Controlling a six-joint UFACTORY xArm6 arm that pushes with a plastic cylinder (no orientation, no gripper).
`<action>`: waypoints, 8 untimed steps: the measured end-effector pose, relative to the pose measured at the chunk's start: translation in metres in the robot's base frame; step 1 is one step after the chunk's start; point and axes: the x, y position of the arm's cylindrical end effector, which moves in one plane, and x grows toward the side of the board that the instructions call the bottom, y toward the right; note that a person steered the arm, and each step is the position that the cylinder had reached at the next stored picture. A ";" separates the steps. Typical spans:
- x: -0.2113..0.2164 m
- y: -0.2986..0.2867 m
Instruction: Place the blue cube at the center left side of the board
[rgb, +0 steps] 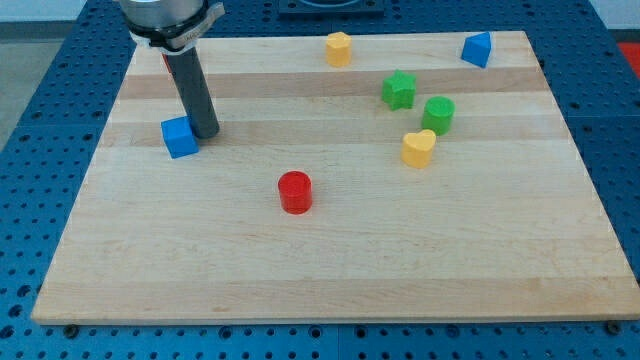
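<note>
Eight blocks show on the wooden board: two blue, two green, two yellow and two red. The blue cube sits near the board's left edge, about halfway between its top and bottom edges. My tip rests on the board touching or just beside the cube's right side; the dark rod rises from there toward the view's top left. There is no gripper on this arm, so nothing opens, closes or grips; the rod only stands against the cube. The other blue block, a wedge-like shape, lies near the top right corner. A yellow block of many-sided shape sits close to the top edge, around its middle. On the right half of the board, a green star-shaped block and a green cylinder-like block lie near one another, with a yellow heart-shaped block just below the second. The red cylinder stands alone near the board's centre, well apart from the rest.
</note>
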 end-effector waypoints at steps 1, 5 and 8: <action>0.003 0.000; 0.019 -0.025; 0.020 -0.034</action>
